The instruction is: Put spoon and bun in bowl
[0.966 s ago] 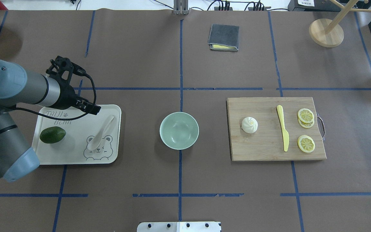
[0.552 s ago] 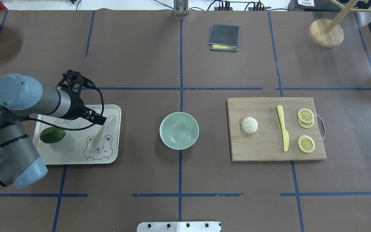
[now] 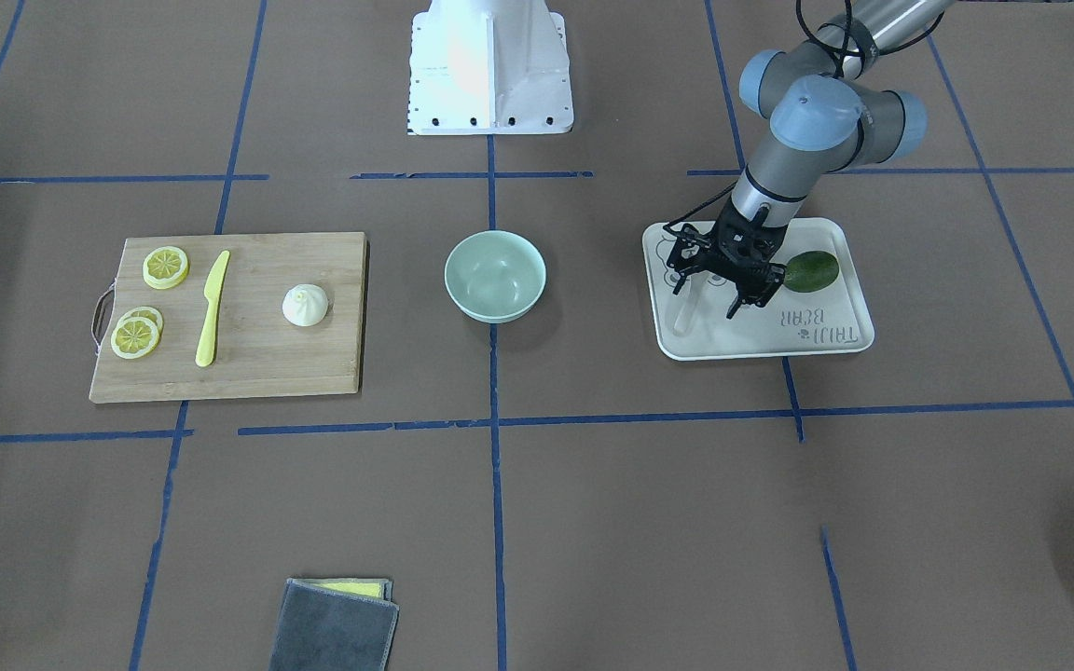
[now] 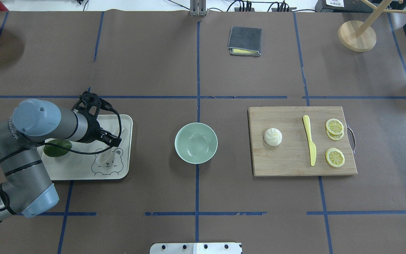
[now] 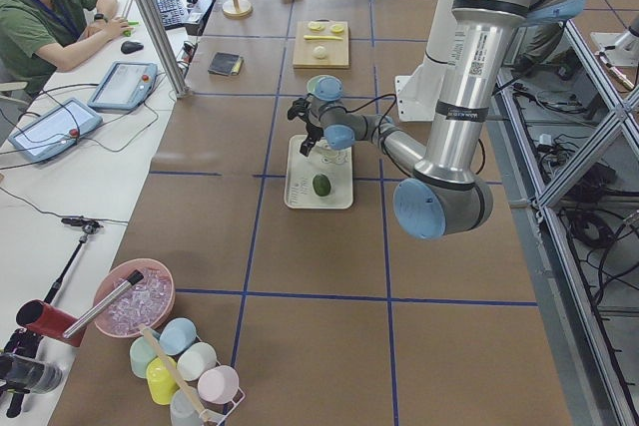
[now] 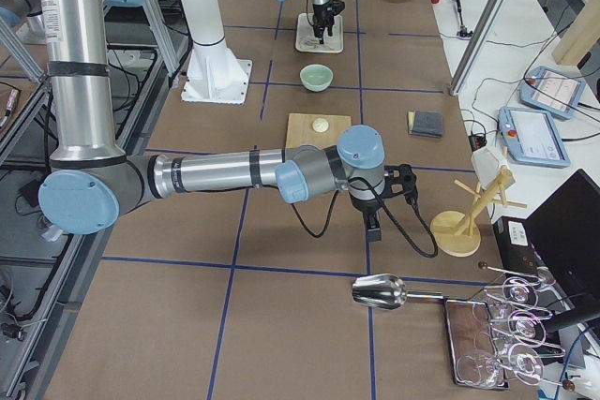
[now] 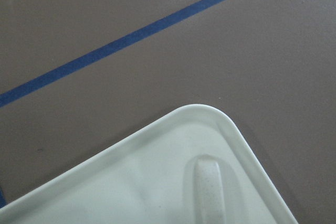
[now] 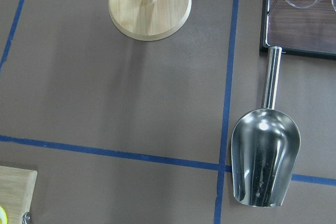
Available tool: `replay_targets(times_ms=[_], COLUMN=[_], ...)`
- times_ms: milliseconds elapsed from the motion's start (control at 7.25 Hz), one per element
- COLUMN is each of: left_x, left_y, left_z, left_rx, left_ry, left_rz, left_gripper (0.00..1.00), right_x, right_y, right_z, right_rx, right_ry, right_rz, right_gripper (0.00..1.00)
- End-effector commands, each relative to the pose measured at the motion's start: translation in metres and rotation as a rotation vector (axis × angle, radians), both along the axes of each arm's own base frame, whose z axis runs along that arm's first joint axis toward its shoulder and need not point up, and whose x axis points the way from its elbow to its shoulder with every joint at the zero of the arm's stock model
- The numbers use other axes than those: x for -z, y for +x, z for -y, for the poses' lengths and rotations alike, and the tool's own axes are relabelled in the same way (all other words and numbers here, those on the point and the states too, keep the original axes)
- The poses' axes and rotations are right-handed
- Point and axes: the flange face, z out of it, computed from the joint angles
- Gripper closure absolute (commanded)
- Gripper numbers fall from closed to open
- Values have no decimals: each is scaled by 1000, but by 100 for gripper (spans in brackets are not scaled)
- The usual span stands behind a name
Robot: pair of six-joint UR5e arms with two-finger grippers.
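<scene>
The table (image 4: 153,70) is covered in brown paper and gridded with blue tape. A wooden cutting board (image 4: 287,158) is set on the robot's right half and a cream tray (image 4: 79,169), printed with a bear, on the left half. The bowl (image 4: 183,150), mint-green and upright, is placed between them, apart from both. A folded grey cloth (image 4: 244,39) is laid at the far side. A wooden stand (image 4: 357,35) is set at the far right corner, with a steel scoop (image 8: 265,166) near it. The left gripper (image 3: 708,304) is held low over the tray, jaws spread wide and closed on nothing; whether a finger touches the spoon cannot be told. From overhead, the spoon's middle is hidden by it. The right gripper (image 6: 373,224) is seen only from the side camera, above the table near the stand; its spread cannot be told. A yellow knife (image 4: 309,139) is laid between the bun (image 4: 273,136) and three lemon slices (image 4: 334,157). The bun is set pleats-up on the board's bowl-side part, apart from the knife. A green avocado (image 4: 56,151) is laid on the tray's outer side, well apart from the spoon (image 4: 101,158). The spoon is laid on the tray's bowl-side half, its long axis running away from the robot and slanted slightly toward the bowl. The cupped end is nearer the robot, on the bear's face, and the handle is pointed at the tray's far corner.
</scene>
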Motion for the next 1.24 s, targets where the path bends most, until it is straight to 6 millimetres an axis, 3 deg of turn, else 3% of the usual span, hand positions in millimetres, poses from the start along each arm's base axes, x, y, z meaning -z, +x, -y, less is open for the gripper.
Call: replay_targets(times_ms=[0, 138, 690, 828, 966, 1103], left_x=[1, 3, 1, 0, 0, 1], left_y=[5, 7, 12, 12, 13, 12], left_z=[-4, -4, -7, -7, -8, -7], left_rx=[8, 14, 7, 7, 4, 7], left_ry=[-7, -13, -16, -17, -17, -16], left_rz=[-1, -5, -1, 0, 0, -1], left_gripper=[32, 38, 39, 44, 60, 93], right_x=[0, 0, -3, -3, -3, -3], right_y=[0, 0, 0, 0, 0, 0], right_z=[0, 0, 0, 0, 0, 0], right_rx=[0, 0, 0, 0, 0, 0], right_ry=[-1, -1, -5, -6, -7, -7], right_rz=[0, 0, 0, 0, 0, 0], right_gripper=[0, 0, 0, 0, 0, 0])
